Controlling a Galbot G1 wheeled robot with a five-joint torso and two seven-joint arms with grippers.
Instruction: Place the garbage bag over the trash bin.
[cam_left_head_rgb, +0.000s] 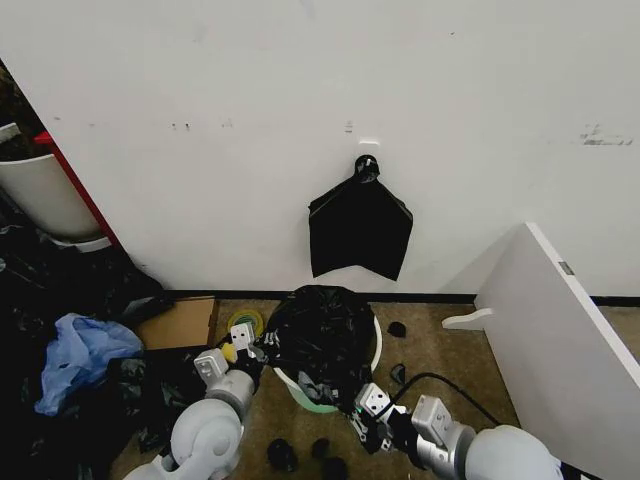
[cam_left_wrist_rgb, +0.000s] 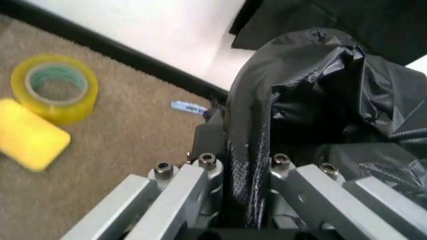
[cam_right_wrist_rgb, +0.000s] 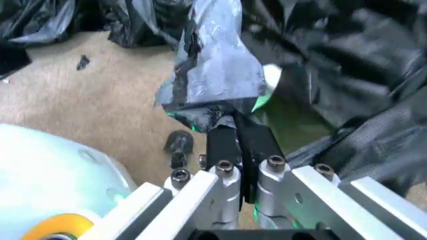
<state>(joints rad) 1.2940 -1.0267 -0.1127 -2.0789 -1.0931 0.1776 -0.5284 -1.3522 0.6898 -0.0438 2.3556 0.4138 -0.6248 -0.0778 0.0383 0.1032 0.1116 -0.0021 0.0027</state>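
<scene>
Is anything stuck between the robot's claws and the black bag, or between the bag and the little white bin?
Nothing visible. The left gripper and the right gripper are each shut on a fold of the garbage bag, which already drapes over the trash bin.

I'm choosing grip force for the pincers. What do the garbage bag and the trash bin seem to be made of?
The garbage bag looks like thin glossy black plastic film: it crinkles, folds and catches light. Both the left pincer and the right pincer are shut on it. The trash bin seems smooth, pale, rigid plastic, judging by the little rim visible beside the bag.
</scene>
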